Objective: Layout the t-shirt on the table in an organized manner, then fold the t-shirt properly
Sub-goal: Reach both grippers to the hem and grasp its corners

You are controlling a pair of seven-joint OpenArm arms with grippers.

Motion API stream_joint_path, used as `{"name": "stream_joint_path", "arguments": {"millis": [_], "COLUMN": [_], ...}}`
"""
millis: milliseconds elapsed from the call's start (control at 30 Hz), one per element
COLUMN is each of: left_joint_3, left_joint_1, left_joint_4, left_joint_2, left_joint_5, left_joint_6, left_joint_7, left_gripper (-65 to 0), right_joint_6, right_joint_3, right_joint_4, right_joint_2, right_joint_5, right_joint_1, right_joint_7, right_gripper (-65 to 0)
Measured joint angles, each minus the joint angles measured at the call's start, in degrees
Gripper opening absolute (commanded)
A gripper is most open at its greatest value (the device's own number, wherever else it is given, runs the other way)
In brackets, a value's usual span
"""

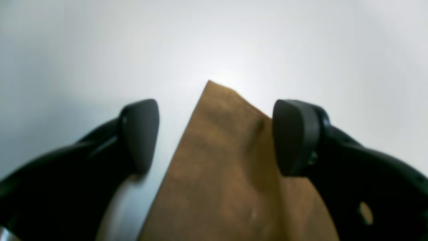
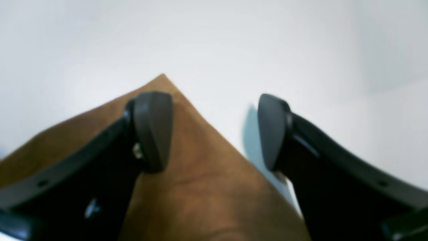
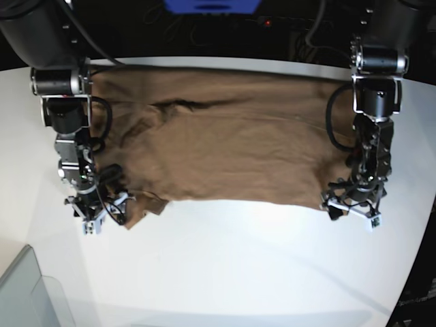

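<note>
The near half of the worktop [image 3: 225,266] lies bare between the shirt's front hem and the near edge, with only a grey bin corner [image 3: 30,293] at the near left corner, so there is open room to draw cloth forward.

The right tool [image 3: 102,212] sits at the shirt's near corner on the left of the base view, and the left tool [image 3: 353,208] at the opposite near corner. Both stand released, jaws wide, each straddling a pointed corner of the t-shirt [image 3: 231,143] without pinching it. In each wrist view one pad rests over the cloth and the other over bare surface.

The likely fault: either tool closing on only a thin tip of cloth, which would slip free on lifting, or the two closing unevenly and skewing the hem.

Farther back, the shirt spreads wide across the middle, wrinkled near the left sleeve and collar. Its far hem runs just beside the worktop's far edge, so pushing it backward risks spilling it over; room there is scant.
</note>
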Motion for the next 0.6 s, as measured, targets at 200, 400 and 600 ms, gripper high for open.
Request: {"name": "stream_joint_path", "arguments": {"millis": [200,400,600], "left_joint_3": [0.04,0.11,9.81], "left_joint_1": [-0.46,-1.11,-2.08], "left_joint_4": [-2.19,-4.81,-6.75], "left_joint_2": [0.20,0.17,-0.85], "left_joint_5": [0.04,0.20,1.22], "left_joint_6": [-0.09,-0.35,1.09], "left_joint_7": [-1.88,-3.56,-6.21], "left_gripper": [-13.9,-14.4,-32.4], "right_joint_6": [-0.37,-0.52,-0.61], "right_joint_3": [0.00,0.02,0.24], "right_joint_4": [0.13,0.46,0.39], "right_joint_2": [-0.85,-1.75,-1.79], "right_joint_5": [0.59,1.11,2.08], "right_joint_1": [-1.11,-2.69,-3.04], "right_joint_7": [1.44,3.41,3.58], "right_gripper": [-35.3,-53.5,-65.0]}}
